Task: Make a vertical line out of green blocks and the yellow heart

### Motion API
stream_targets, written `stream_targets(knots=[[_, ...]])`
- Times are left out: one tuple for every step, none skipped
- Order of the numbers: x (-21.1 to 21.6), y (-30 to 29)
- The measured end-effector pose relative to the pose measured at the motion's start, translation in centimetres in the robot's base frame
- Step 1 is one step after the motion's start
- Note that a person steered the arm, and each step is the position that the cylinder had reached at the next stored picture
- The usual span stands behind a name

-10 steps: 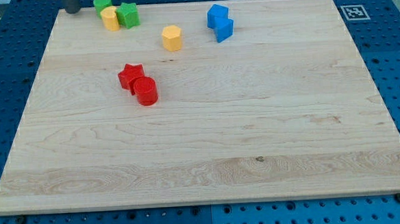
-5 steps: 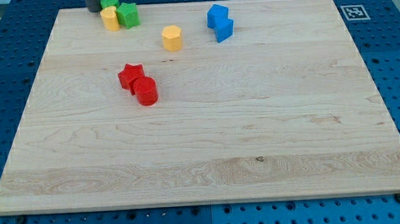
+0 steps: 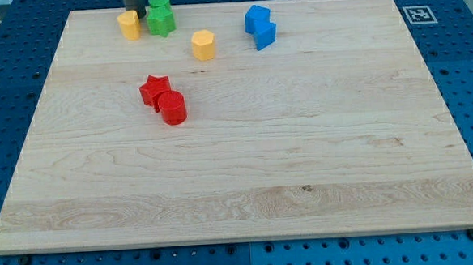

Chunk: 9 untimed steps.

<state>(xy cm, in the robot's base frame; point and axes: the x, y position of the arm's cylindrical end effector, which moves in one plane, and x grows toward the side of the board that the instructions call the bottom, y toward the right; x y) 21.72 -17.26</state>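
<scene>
tip [image 3: 135, 14] sits at top edge nr top-left corner, betw yellow heart [image 3: 129, 25] & green blocks [image 3: 161, 15], prob nudging them into a column. no jaws on this rig, just a bare rod. greens stacked front-to-back, touching. blocks look like smooth plastic; board [image 3: 246, 164] is pale grained wood.

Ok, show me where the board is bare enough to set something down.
Everything below the red blocks is free, as is the view's right past the blue blocks. The top left is crowded: my tip, green blocks and both yellow blocks.
</scene>
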Motion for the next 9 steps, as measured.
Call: stream_targets(knots=[[1.7,0.0],[2.4,-0.4],[2.4,-4.1],[4.0,-7.2],[4.9,-6.4],[4.9,-3.6],[5.5,-0.8],[8.3,0.5],[10.1,0.8]])
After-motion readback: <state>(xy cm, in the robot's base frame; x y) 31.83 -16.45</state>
